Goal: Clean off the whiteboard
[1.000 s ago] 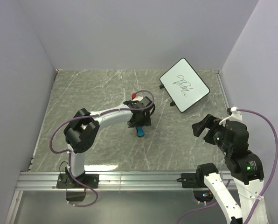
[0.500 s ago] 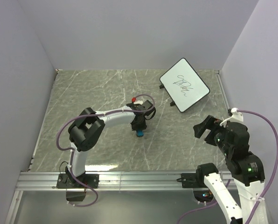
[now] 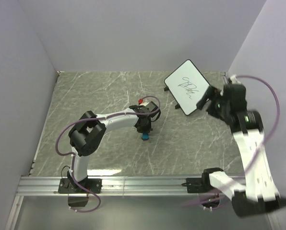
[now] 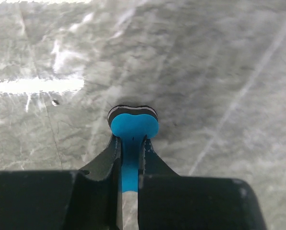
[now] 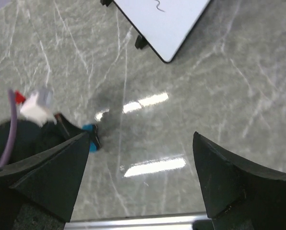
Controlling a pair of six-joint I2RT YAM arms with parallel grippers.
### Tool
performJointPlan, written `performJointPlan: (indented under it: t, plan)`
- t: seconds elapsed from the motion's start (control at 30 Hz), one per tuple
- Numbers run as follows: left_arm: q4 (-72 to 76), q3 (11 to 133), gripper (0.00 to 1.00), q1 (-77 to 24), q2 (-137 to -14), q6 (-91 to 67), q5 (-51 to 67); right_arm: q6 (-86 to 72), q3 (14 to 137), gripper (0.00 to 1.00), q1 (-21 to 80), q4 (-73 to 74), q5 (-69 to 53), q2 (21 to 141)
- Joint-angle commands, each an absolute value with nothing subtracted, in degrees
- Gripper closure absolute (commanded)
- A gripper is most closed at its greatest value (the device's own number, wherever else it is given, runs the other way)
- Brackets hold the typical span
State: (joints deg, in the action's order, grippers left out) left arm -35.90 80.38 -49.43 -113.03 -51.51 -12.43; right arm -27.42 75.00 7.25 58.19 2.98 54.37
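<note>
Left pincer is clenched on the blue eraser near the counter's middle, likely to carry it for wiping. Right pincer hangs released beside the scribbled whiteboard, propped near the far right corner, perhaps to steady it. No containers show.

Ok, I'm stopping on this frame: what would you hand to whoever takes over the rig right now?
Left gripper: shut on the blue eraser, down at the table, around mid-table.
Right gripper: open, empty, up near the whiteboard.
Whiteboard: far right of the table, black scribble on it.
Done: eraser gripped.
Left: carry the eraser over and wipe the scribble off.
</note>
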Motion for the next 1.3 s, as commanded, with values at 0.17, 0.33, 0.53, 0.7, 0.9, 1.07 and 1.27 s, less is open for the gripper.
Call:
performJointPlan:
  t: [0.17, 0.33, 0.53, 0.7, 0.9, 1.07, 1.27]
  plan:
    - [-35.8, 88.8, 1.00, -49.0, -107.2, -40.1, -6.9, -27.3, 99.6, 0.07, -2.2, 52.1, -3.8, 85.8]
    - [-33.8, 89.8, 1.00, -47.6, -105.4, -36.8, -2.1, -25.4, 116.5, 0.08, -4.5, 54.2, -0.1, 103.3]
    - [-35.7, 94.8, 1.00, -46.1, -107.1, -34.3, 3.1, -25.3, 123.8, 0.09, -7.1, 52.0, -3.1, 112.9]
    - [-37.0, 95.9, 1.00, -44.2, -105.1, -32.5, 6.0, -24.9, 128.0, 0.09, -8.5, 48.3, -6.0, 118.3]
    - [-38.0, 94.8, 1.00, -43.3, -103.0, -32.0, 8.0, -25.2, 128.4, 0.09, -10.5, 41.3, -9.0, 122.5]
    - [-38.2, 94.1, 1.00, -42.8, -102.7, -31.6, 8.6, -26.5, 123.4, 0.10, -10.7, 36.9, -13.4, 124.2]
    - [-36.7, 94.5, 1.00, -41.0, -103.7, -30.9, 10.3, -27.9, 111.8, 0.11, -10.3, 31.5, -16.3, 119.9]
